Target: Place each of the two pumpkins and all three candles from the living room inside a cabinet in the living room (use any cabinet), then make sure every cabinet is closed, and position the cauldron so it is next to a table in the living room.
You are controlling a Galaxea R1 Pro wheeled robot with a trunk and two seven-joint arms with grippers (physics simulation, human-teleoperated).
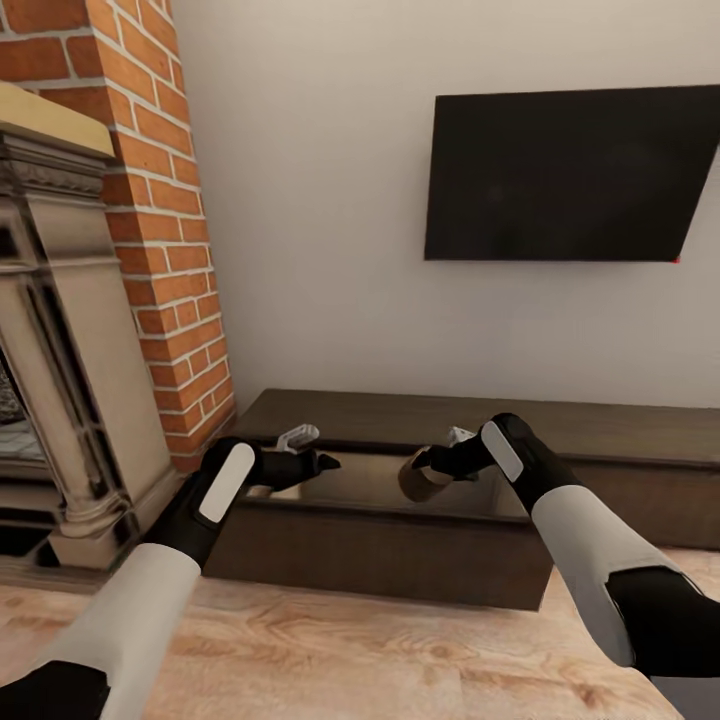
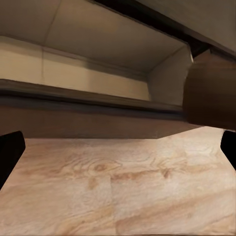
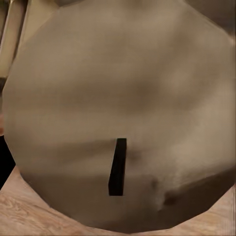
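The long low dark-brown cabinet [image 1: 610, 432] stands against the wall with its left drawer [image 1: 380, 550] pulled out over the floor. My right gripper [image 1: 428, 468] hangs over that drawer, shut on a candle [image 1: 418, 484] with brown sides. Close up in the right wrist view, the candle's pale flat top [image 3: 118, 93] carries a short black wick [image 3: 117, 167]. My left gripper [image 1: 312, 463] hovers open and empty at the drawer's left end. In the left wrist view, the left gripper [image 2: 120, 147] faces the drawer's pale beige inside [image 2: 98, 64]. No pumpkin or cauldron is in view.
A red brick column [image 1: 170, 230] and a pale stone fireplace surround [image 1: 70, 350] stand close on the left. A black TV [image 1: 570, 175] hangs on the wall above the cabinet. Light wood floor [image 1: 330, 650] lies in front of the drawer.
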